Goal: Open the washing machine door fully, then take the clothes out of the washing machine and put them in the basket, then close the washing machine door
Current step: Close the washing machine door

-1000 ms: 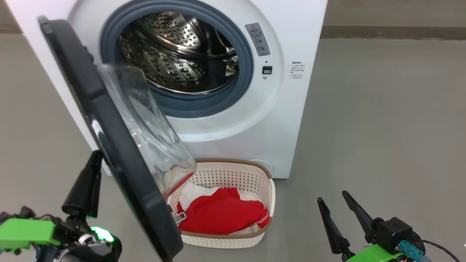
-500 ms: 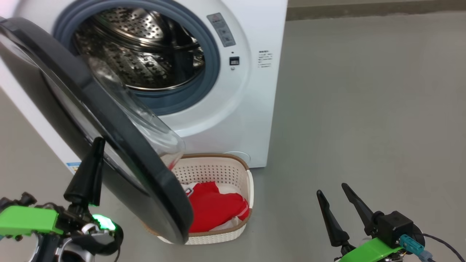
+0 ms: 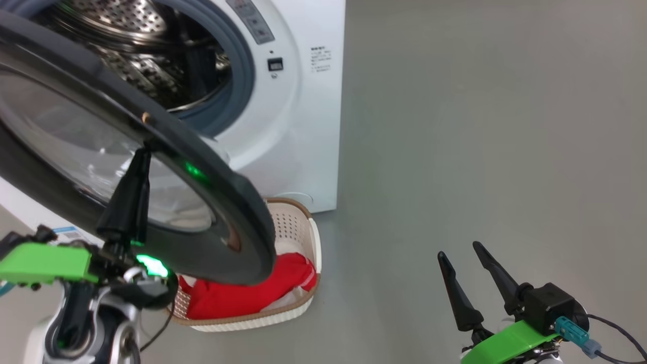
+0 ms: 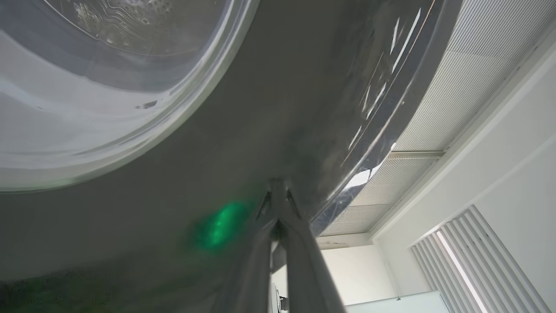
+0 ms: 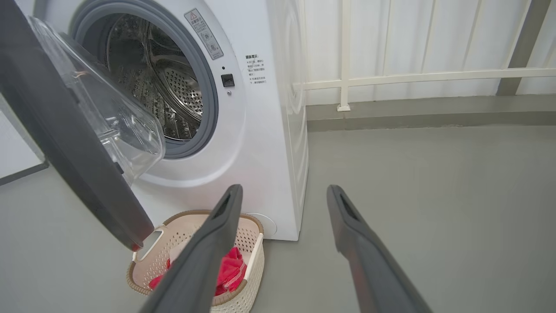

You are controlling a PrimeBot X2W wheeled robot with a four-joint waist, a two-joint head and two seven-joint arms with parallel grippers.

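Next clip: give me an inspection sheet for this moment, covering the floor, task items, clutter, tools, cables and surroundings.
Surface: grey floor, bare where visible.
Job's things: washing machine with its door partly open; the visible part of the drum holds no fabric; red and white clothes lie in the basket, which stands on the floor in front of the machine.
Clutter: nothing seen.
Tools: left tool shut, tip on the door's black rim; right tool open, empty, above the floor.
Cables: black cable with teal connector at the right wrist; thin black cable by the left arm.
Surroundings: white railing beyond the machine.
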